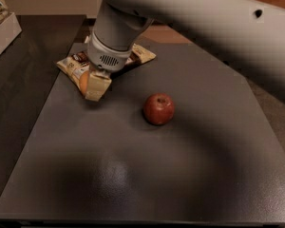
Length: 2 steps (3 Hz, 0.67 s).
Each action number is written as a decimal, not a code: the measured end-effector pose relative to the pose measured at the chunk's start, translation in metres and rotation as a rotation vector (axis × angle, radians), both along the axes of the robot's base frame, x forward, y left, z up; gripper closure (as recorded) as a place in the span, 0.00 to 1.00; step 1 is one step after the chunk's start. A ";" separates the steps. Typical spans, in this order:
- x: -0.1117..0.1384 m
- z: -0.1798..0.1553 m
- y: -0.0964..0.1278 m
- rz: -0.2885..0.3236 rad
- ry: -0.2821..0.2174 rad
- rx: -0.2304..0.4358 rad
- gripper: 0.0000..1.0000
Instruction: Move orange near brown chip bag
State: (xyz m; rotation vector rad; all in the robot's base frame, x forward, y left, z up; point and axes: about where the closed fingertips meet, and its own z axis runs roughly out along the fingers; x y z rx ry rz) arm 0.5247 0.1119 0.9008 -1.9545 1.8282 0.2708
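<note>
A large grey robot arm reaches down from the upper right over a dark table. Its gripper is at the upper left, with cream fingers clasped around the orange. The brown chip bag lies directly behind and beneath the gripper, its near edge touching the orange in this view. Its white label text is too small to read. A shiny red apple sits apart, to the right of the gripper and nearer the camera.

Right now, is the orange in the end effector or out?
In: the end effector, at the brown chip bag, grips the orange.
</note>
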 end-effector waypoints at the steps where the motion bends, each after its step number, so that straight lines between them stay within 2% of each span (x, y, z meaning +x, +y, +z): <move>1: 0.038 -0.014 -0.029 -0.080 0.022 -0.009 1.00; 2: 0.066 -0.022 -0.056 -0.156 0.048 0.002 1.00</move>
